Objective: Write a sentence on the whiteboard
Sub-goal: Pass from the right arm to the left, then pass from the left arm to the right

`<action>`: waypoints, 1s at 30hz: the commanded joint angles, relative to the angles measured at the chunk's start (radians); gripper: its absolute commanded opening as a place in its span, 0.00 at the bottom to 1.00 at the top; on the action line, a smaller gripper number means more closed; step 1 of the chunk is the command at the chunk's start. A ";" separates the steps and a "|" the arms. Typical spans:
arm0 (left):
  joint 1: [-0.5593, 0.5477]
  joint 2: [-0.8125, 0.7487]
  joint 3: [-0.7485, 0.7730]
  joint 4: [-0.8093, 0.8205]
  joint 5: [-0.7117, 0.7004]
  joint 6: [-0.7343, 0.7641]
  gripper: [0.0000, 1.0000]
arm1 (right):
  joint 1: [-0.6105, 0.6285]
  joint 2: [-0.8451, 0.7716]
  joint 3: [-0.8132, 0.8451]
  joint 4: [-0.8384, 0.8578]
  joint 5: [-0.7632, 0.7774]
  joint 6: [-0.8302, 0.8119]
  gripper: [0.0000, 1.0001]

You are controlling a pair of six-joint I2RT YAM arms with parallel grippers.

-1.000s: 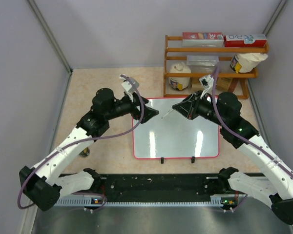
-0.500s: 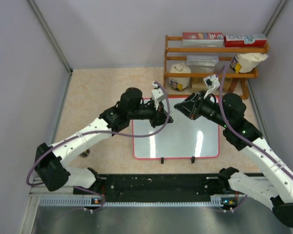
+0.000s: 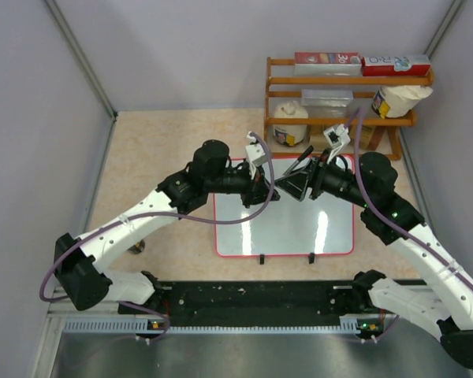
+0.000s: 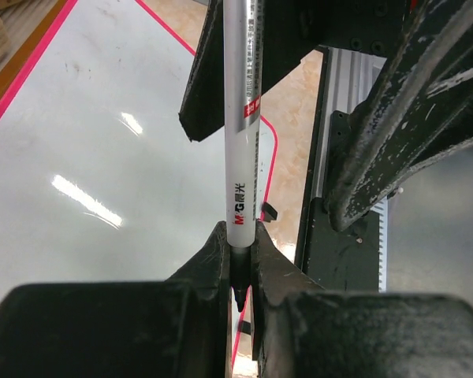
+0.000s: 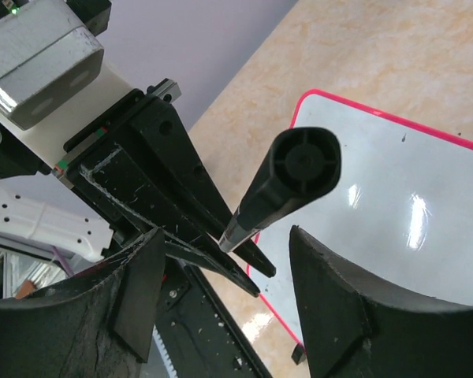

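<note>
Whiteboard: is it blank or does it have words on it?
Blank where it shows: the whiteboard is plain glossy white with only light glints, no marker words.

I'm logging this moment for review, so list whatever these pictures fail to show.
1. The pen's gripped end: in the left wrist view it is mostly buried in the shut left tool; overhead it is too small.
2. The whiteboard's far strip: overhead, it is covered by the left tool and right tool, so any writing there is unseen.
3. Labels on the shelf boxes: overhead, too small to read.
</note>
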 commanded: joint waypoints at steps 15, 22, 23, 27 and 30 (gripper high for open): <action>-0.003 -0.062 0.023 -0.038 0.082 0.034 0.00 | 0.011 -0.024 0.021 -0.009 -0.064 0.001 0.34; -0.001 -0.071 0.010 -0.041 0.082 0.033 0.00 | 0.012 -0.018 0.022 -0.013 -0.082 -0.005 0.00; -0.001 -0.073 0.008 -0.041 0.081 0.033 0.00 | 0.011 -0.018 0.019 -0.013 -0.081 -0.007 0.00; -0.003 -0.076 0.005 -0.047 0.085 0.042 0.00 | 0.011 -0.027 0.013 -0.015 -0.062 -0.007 0.00; -0.001 -0.085 -0.001 -0.048 0.084 0.040 0.00 | 0.011 -0.035 0.013 -0.021 -0.036 -0.004 0.10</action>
